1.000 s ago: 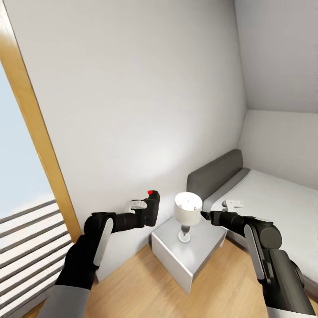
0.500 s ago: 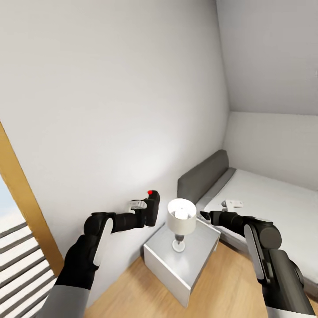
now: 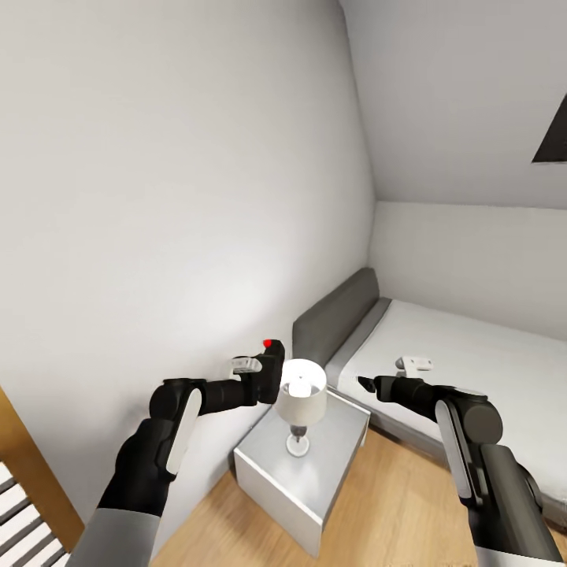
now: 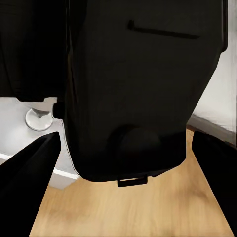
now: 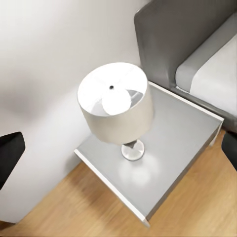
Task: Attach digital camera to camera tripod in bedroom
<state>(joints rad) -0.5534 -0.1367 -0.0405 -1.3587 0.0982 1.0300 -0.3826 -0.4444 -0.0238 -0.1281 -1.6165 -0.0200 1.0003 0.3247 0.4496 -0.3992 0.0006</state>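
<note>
Digital camera [image 3: 270, 370] — a chunky black body with a bright red button on top — sits clamped in the left gripper [image 3: 264, 376], held upright in the air at the end of the left arm, which reaches forward over the near corner of a grey bedside counter [image 3: 315, 472]. In the left wrist view the camera's dark underside [image 4: 143, 89] lies right against the gripper, with one black fingertip [image 4: 29, 163] showing at either side of it and light wood floor [image 4: 148, 212] beyond.

Just past the held camera, toward the right gripper, a lamp [image 3: 300, 396] with a white drum shade stands on the counter on a round metal foot. The right gripper [image 3: 364, 384] hovers on the lamp's other side, level with the shade and apart from it, carrying nothing. In the right wrist view its two dark fingertips [image 5: 10, 153] stand wide apart at the picture's edges, so the jaws are spread, and they frame the lamp [image 5: 117, 109] and the counter [image 5: 173, 168].

Beyond the right gripper lies a bed [image 3: 472, 354] with a grey headboard against the white wall — part of the bedroom [image 3: 197, 157] with its sloped ceiling.
</note>
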